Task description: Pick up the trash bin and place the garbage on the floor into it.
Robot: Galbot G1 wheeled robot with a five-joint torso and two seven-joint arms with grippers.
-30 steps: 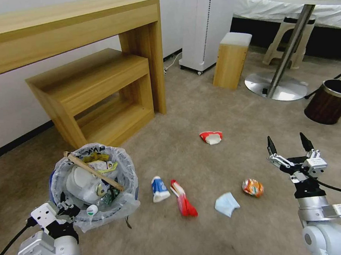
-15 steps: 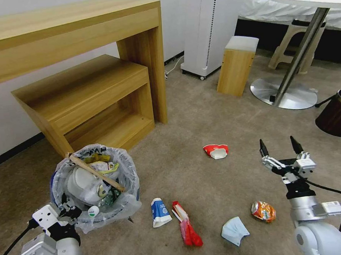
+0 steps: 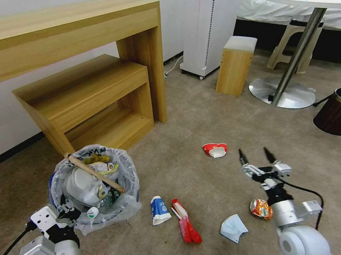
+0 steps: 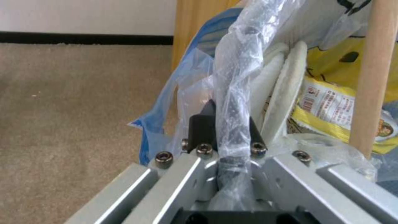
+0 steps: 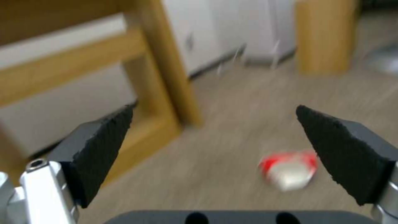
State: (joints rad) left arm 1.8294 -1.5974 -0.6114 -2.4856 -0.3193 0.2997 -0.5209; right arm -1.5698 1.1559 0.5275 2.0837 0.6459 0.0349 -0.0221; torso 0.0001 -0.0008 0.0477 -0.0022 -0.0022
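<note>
The trash bin (image 3: 93, 186) sat at my left, low over the beige carpet (image 3: 200, 114) in front of the wooden table (image 3: 68, 37), its rim wrapped in a crinkly plastic liner (image 4: 236, 77). My left fingers (image 4: 226, 124) were clamped together on that lined rim, the plastic bunched between them. Inside lay white slippers (image 4: 282, 93), a yellow wrapper (image 4: 331, 105) and a wooden stick (image 3: 94, 172) leaning across the opening.

On the carpet just beside the bin stood a blue-white paper cup (image 3: 159, 209), and touching or nearly touching it lay a flattened red wrapper (image 3: 186, 221). Farther right were a blue mask (image 3: 233, 227) and an orange drink can (image 3: 261, 208). A crushed red-white paper cup (image 3: 215, 149) lay apart from them, nearer the table.

My right fingers (image 3: 256, 157) were spread wide apart, holding nothing, hovering above the carpet near the red-white cup and pointing toward it. A dark brown bin (image 3: 337, 111) stood well off to the right.
</note>
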